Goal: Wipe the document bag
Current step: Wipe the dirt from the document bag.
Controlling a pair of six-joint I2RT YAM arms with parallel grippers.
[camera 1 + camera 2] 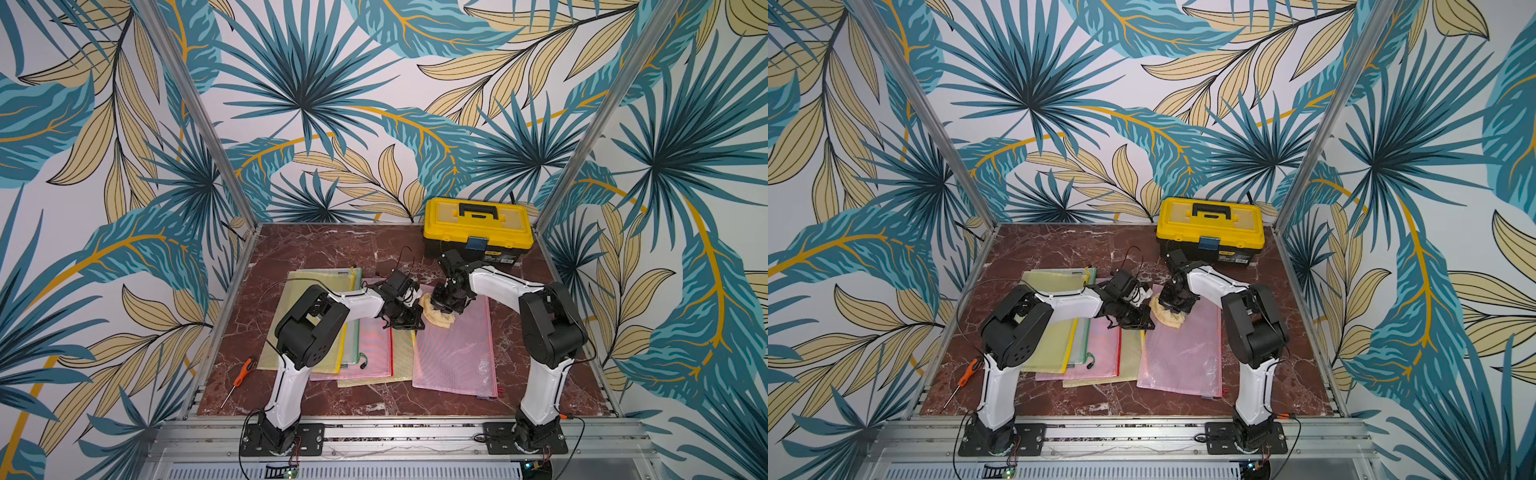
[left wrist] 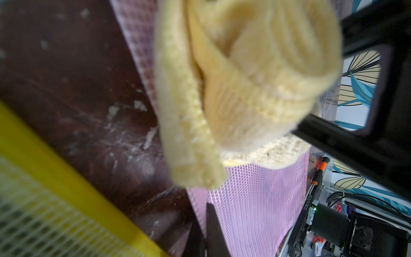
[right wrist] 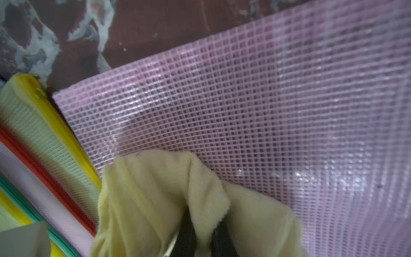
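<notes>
R gripper [image 1: 443, 307], clamping yellow cloth [image 1: 435, 320], is moving at far-left corner of pink mesh doc bag [image 1: 457, 353], whose length is running toward robot base.

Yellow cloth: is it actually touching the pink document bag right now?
Touching. The right wrist view shows the yellow cloth pressed onto the pink document bag with no gap; the left wrist view shows its fold lying on the mesh.
</notes>
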